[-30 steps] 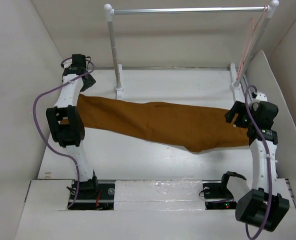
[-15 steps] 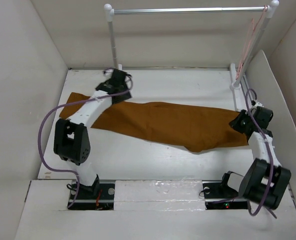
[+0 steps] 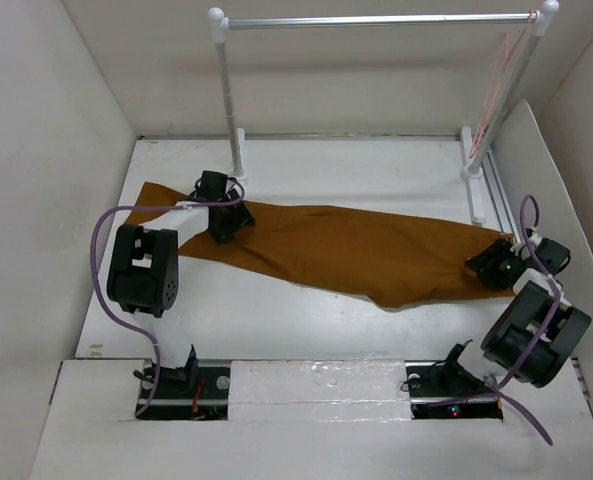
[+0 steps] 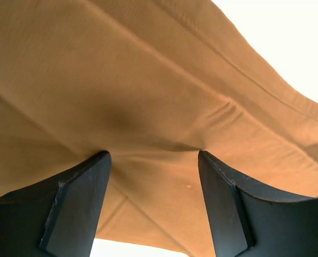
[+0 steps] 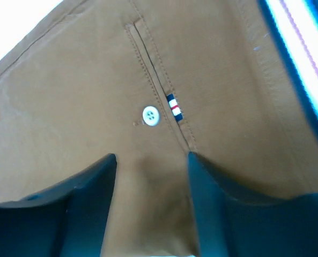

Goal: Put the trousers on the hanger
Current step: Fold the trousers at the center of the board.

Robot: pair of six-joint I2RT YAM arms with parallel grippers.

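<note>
The trousers (image 3: 356, 250) lie flat across the white worktop (image 3: 306, 325), running from about ten o'clock to about four o'clock, with a loose flap sagging toward six near the middle. The left hand (image 3: 224, 228) is down on the cloth near the ten o'clock end and the right hand (image 3: 488, 266) sits at the four o'clock end, though from here I cannot tell how either one's jaws stand. Up at one o'clock the hanger (image 3: 500, 85) dangles from the right end of the silver rail (image 3: 376, 20).
</note>
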